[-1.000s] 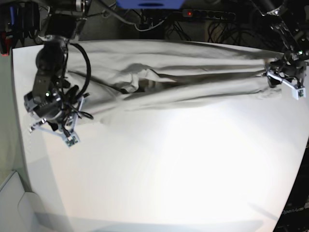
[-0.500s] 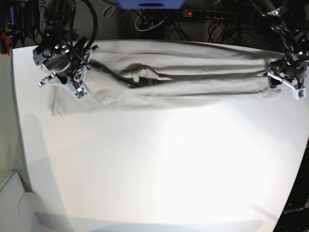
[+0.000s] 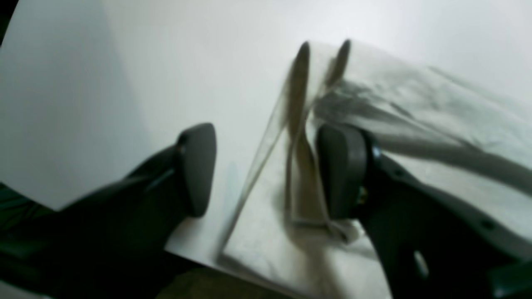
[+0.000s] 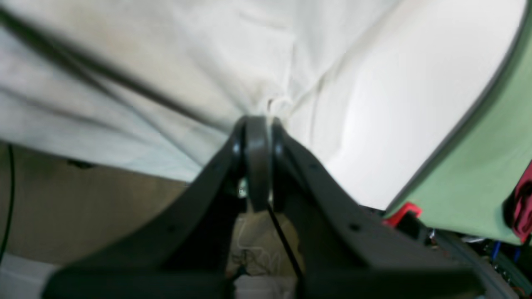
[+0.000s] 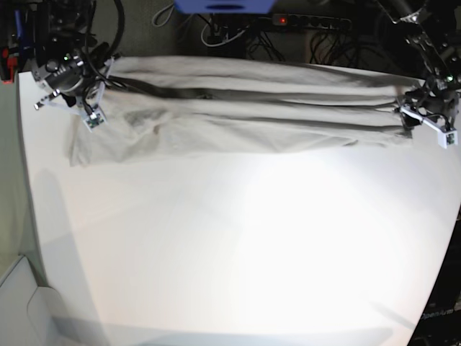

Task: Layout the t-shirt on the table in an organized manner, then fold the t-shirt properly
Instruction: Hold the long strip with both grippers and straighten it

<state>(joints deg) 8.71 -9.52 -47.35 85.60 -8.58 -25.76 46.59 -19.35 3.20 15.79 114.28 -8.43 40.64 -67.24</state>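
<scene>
1. We're looking down on a big white table point(image 5: 230, 259), glare washing out its middle, with dark cables and a power strip point(image 5: 310, 21) with a red light behind the far edge.
2. Count with us: one t-shirt point(image 5: 245, 115), one table, two arms, two grippers.
3. The t-shirt lies along the table's far edge, pulled out long from side to side, with lengthwise folds running across it; its lower flap on the base view's left spreads flatter toward us.
4. A pale green surface point(image 4: 490, 166) shows beyond the table's rim in the right wrist view, and a brownish floor point(image 4: 83, 207) sits below the hanging cloth.
5. Right gripper point(image 4: 257, 124): jaws pressed together, pinching a bunched edge of the t-shirt, the cloth fanning away from the tips. In the base view it sits at the far left corner.
6. Left gripper point(image 3: 266, 166): jaws spread partway. One finger point(image 3: 345, 170) touches the cloth's standing fold; the other finger point(image 3: 199, 166) stands clear over bare table. It isn't actually gripping anything.
</scene>
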